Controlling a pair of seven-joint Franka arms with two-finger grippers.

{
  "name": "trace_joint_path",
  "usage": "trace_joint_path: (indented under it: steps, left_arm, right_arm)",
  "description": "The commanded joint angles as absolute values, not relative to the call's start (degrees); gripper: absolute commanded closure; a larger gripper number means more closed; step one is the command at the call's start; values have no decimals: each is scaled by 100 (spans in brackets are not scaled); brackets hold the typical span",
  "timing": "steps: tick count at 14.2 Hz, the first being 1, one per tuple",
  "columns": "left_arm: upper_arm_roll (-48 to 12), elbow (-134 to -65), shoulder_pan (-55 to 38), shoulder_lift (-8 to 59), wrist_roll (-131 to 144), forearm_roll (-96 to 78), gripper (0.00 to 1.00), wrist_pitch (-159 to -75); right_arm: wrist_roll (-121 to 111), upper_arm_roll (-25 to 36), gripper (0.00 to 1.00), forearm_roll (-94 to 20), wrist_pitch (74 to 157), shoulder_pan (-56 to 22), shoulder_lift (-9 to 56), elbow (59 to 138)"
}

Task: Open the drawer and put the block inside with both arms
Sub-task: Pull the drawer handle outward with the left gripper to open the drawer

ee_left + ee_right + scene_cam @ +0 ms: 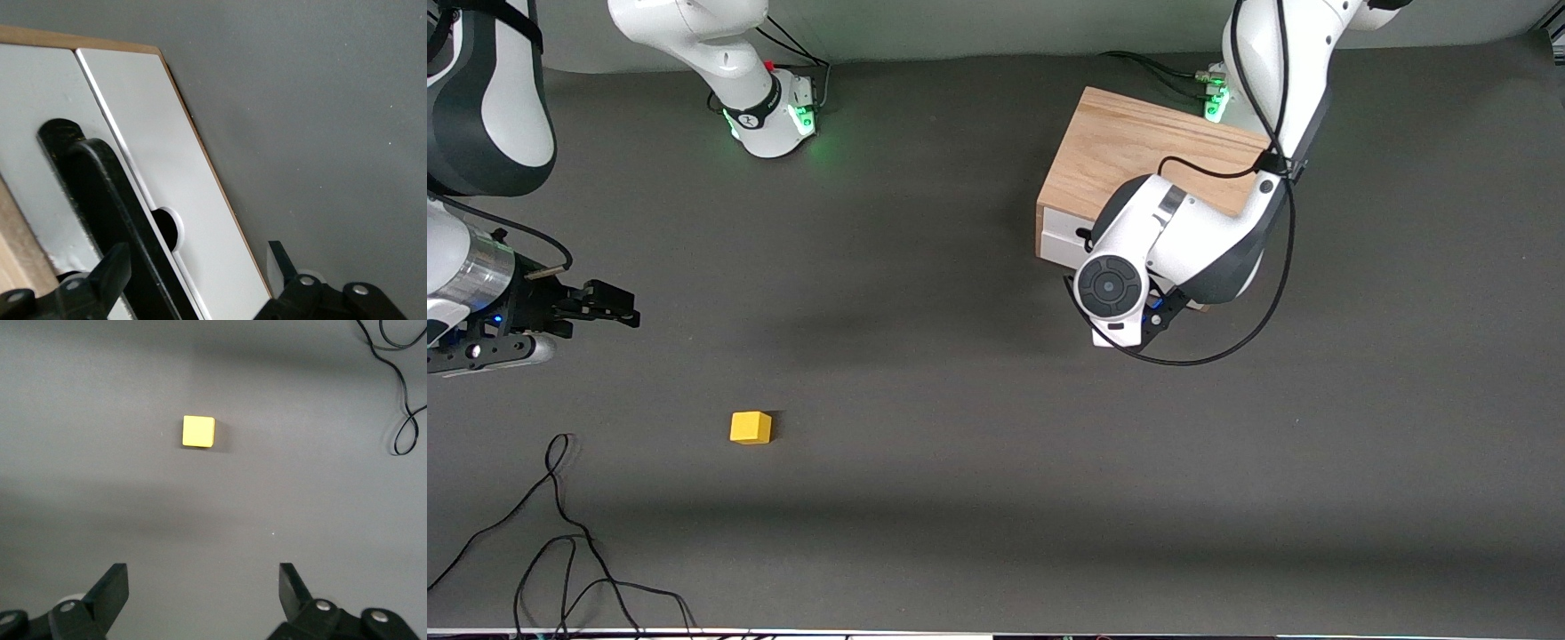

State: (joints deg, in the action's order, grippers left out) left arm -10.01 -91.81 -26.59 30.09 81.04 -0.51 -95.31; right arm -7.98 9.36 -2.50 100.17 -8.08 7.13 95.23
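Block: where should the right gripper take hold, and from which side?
Grip the block across two opposite flat side faces, coming straight down from above. It sits flat and alone on the table, sides free. The right gripper is open, hanging over bare mat short of the block, so it probably needs to shift over it first.

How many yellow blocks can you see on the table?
1. The yellow block sits alone on the grey table, toward the right arm's end, nearer the front camera than the wooden box. None shows elsewhere.
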Motion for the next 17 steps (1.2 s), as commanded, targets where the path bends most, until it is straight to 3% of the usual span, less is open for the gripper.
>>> trace_joint_path:
  steps: [1,8,14,15,17]
  left_arm:
    - [-914,-9561,-2786,2795,8130,44,8,-9755]
    - [-914,-9914,-2856,2628,8104,53,9,-9878]
    - [-905,-9905,-2848,2698,8200,53,94,-10011]
    - [-905,-9897,-2830,2672,8200,44,100,-9993]
    - [-905,-9827,-2804,2602,8227,44,100,-9897]
  right_arm:
    - [-984,975,0,-360,10063,-800,677,9527]
    - [-1028,967,0,-360,10055,-800,668,9527]
    - [-1028,976,0,-360,10055,-800,668,9527]
    - [-1028,976,0,-360,10055,-800,668,9527]
    - [-1028,984,0,-360,10063,-800,677,9527]
